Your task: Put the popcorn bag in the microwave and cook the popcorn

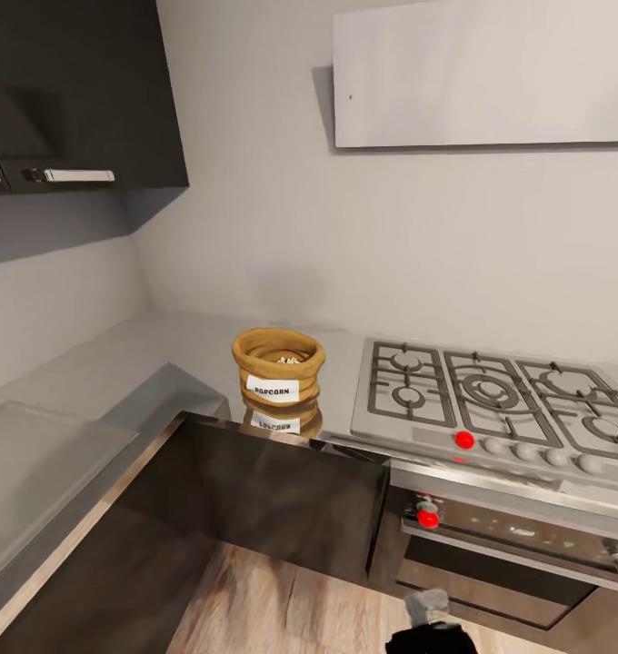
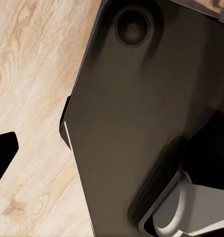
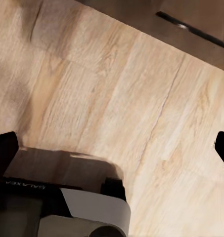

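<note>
head view: the popcorn bag (image 1: 278, 368) stands upright on the steel desk (image 1: 154, 350), close to the desk's front edge and just beside the left edge of the gas hob (image 1: 500, 404). its label faces the camera and its rolled mouth is open upward, with a few pale pieces of popcorn (image 1: 288, 360) visible inside; set this way it is reachable from the front and will not spill. a flat white hood (image 1: 482, 73) hangs on the wall above the hob, and a dark upper cabinet (image 1: 82, 91) occupies the corner to the left. below the hob sits a dark oven (image 1: 518, 545) with one red knob and one silver knob. a small part of one arm (image 1: 427, 622) enters at the bottom, well apart from the bag, so the reach has evidently not yet begun.

left wrist view: the camera looks down on the robot's own dark body panel (image 2: 141, 123) above the wooden floor (image 2: 32, 98); the arm appears to hang low beside the trunk. a dark finger tip (image 2: 3, 153) shows at one border, but whether the jaws are spread or pressed together cannot be told.

right wrist view: two dark fingertips (image 3: 4, 148) sit at opposite borders with bare floor between, so the jaws are spread wide and pinch nothing, ready for a grasp.
</note>
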